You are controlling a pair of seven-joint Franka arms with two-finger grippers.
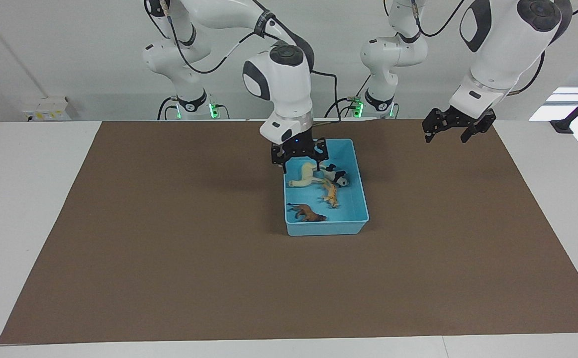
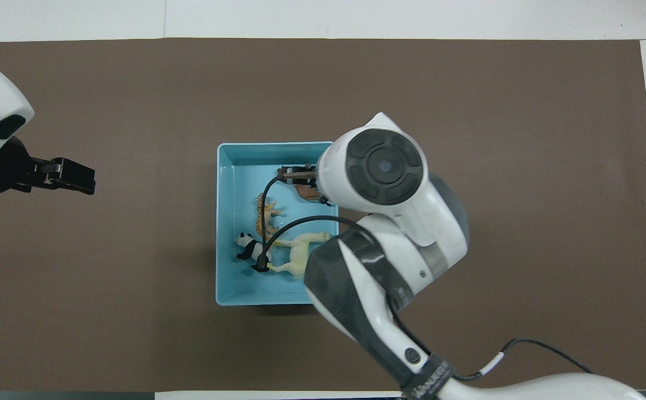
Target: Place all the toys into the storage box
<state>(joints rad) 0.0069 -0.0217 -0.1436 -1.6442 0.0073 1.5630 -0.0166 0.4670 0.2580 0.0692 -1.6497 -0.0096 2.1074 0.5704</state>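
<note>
A: Where are the toys?

B: All four lie inside the storage box (image 1: 361,186), the light blue tray on the brown mat (image 1: 169,248) covering the surface (image 1: 20,199). The brown lion (image 1: 309,213) is in the part of the box farthest from the robots. The orange tiger (image 1: 331,194) is mid-box. The cream long-necked animal (image 1: 305,175) and the black-and-white panda (image 1: 338,177) are in the part nearest the robots, side by side, seemingly touching.

A: And the right tool?

B: The right tool (image 1: 299,161) hangs over the box's far end, above the brown lion, fingers spread, holding nothing.

A: The left one?

B: The left tool (image 1: 447,134) waits in the air over the mat, well apart from the box toward the left arm's end, fingers parted and empty.
</note>
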